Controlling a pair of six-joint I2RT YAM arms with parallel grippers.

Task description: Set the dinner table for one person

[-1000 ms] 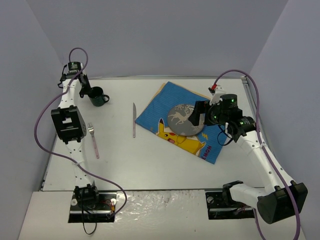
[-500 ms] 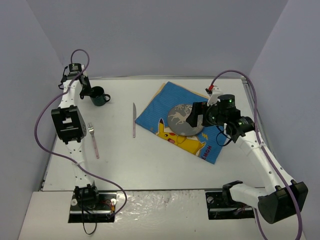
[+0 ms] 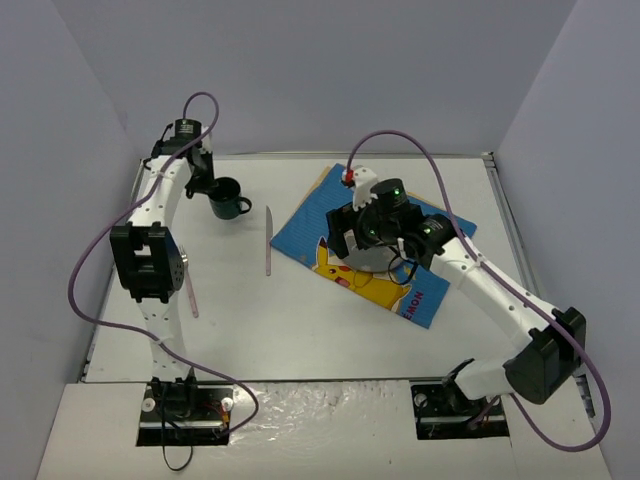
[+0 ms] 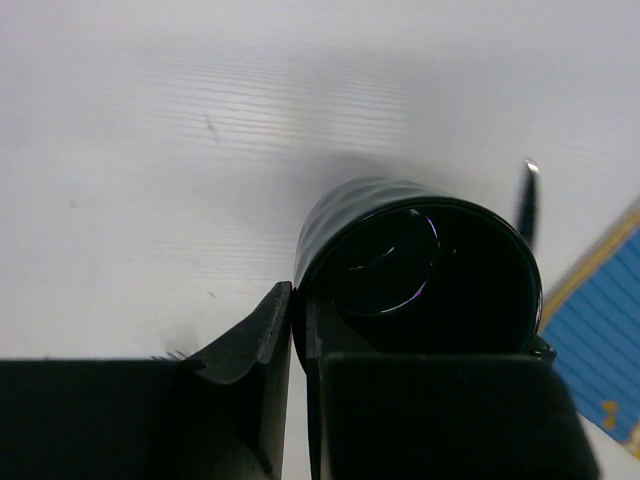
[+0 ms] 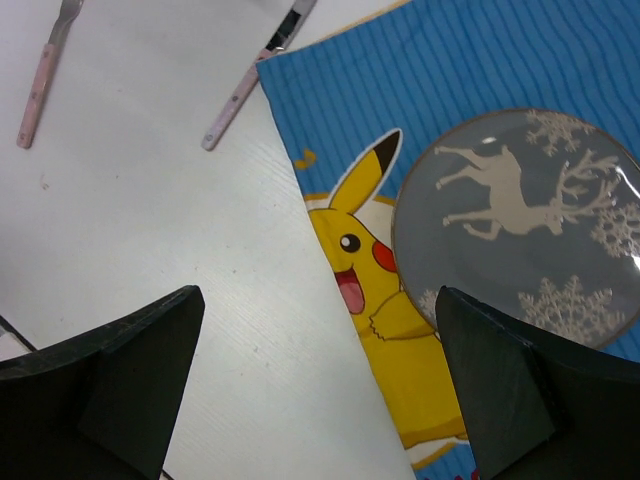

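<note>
The left gripper [image 3: 208, 187] has shifted the mug [image 3: 231, 201] rightward along the table's [image 3: 300, 330] far edge, jaws clamped on its wall. The right gripper [image 3: 352, 240], spread wide and empty, has swung left over the placemat [image 3: 310, 215]. The table lies under both arms. The plate [image 5: 520, 225] sits on the placemat, and 1 knife [image 3: 268, 240] and 1 fork [image 3: 190, 295] lie left of it.

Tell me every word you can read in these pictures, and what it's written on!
"MON": at the near corner of the blue cartoon-printed cloth placemat; the letters before it are unclear.
Nothing else is readable; the grey round reindeer plate bears pictures only.
</note>
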